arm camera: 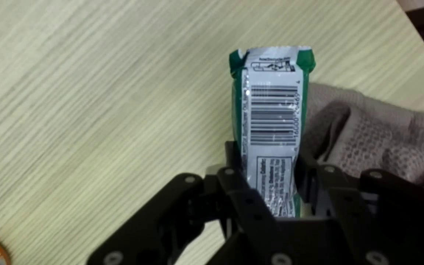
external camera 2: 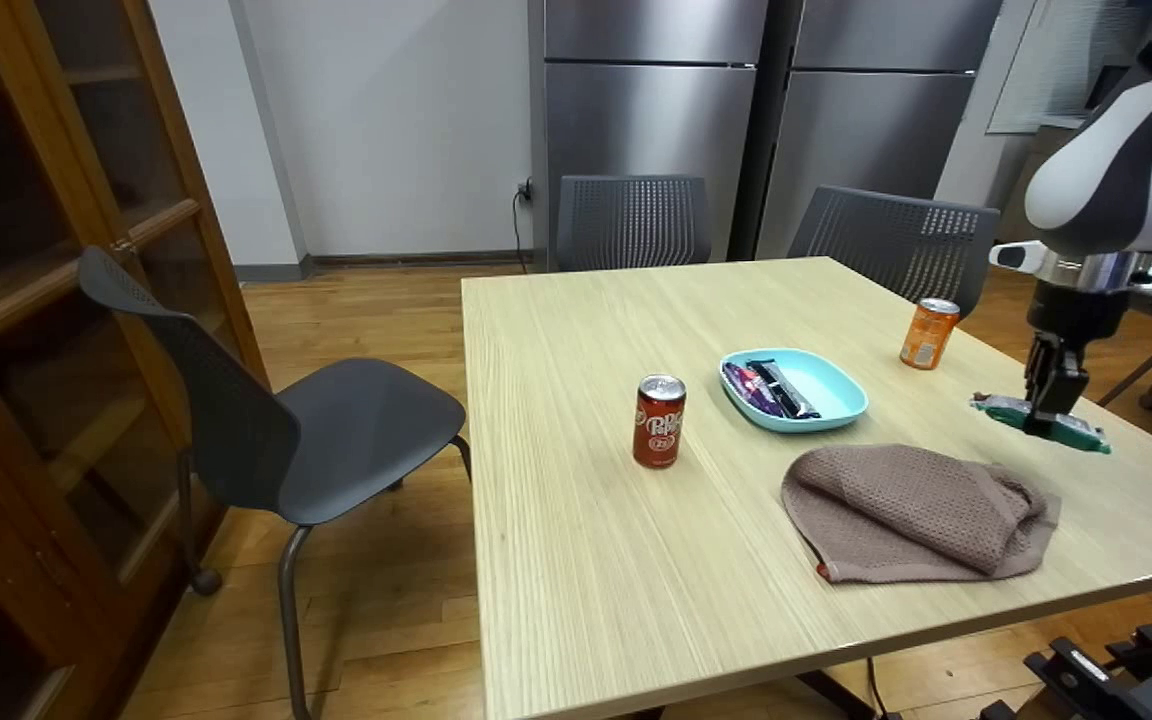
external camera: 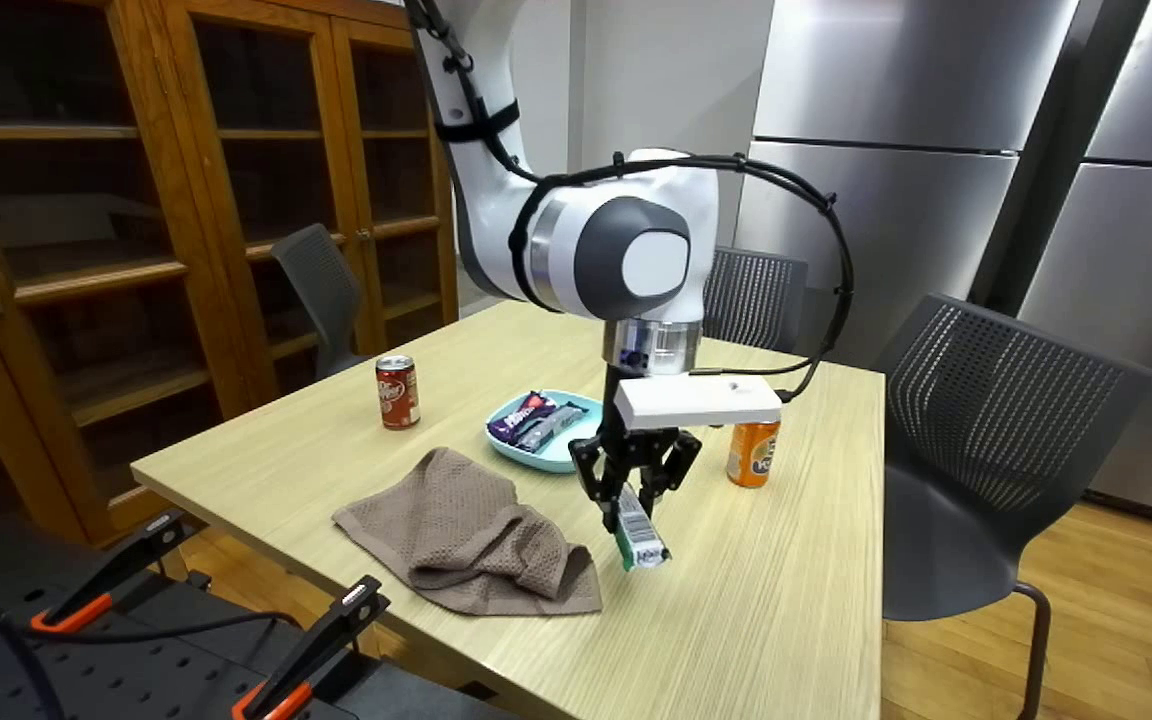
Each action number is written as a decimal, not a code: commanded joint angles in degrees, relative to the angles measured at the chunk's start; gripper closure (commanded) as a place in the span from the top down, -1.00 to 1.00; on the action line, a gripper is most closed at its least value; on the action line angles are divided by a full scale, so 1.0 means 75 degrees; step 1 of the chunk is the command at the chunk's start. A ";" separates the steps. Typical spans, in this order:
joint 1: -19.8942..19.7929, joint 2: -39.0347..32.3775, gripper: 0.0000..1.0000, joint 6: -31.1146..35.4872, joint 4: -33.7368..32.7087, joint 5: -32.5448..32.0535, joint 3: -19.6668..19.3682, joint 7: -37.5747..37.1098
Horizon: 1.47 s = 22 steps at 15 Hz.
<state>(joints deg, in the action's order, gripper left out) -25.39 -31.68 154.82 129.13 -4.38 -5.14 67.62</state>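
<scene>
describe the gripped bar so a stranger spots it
On the wooden table, find the brown towel. Beside it, the end effector grips a bar. Green with a white barcode panel, it differs from the purple bar and silver bar on the turquoise plate.

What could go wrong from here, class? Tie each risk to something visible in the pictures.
The gripper holds the green-wrapped bar with both ends sticking out past the fingers, so it might pivot or slip.
The crumpled towel lies close to the bar; a low sideways move could drag it.
The orange can stands upright nearby; a wide, low swing might tip it over.
</scene>
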 commanded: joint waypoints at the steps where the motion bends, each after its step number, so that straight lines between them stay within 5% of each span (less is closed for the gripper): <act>1: 0.0118 0.0318 -0.76 -0.0685 -0.0175 0.0654 0.0334 -0.0684; 12: 0.0836 -0.0085 -0.76 -0.2144 -0.2050 0.1731 0.0805 -0.2771; 22: 0.1144 -0.1597 -0.76 -0.1849 -0.3910 0.2357 0.0951 -0.5314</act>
<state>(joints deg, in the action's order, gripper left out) -17.59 -38.82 141.10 105.79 13.49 1.80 33.54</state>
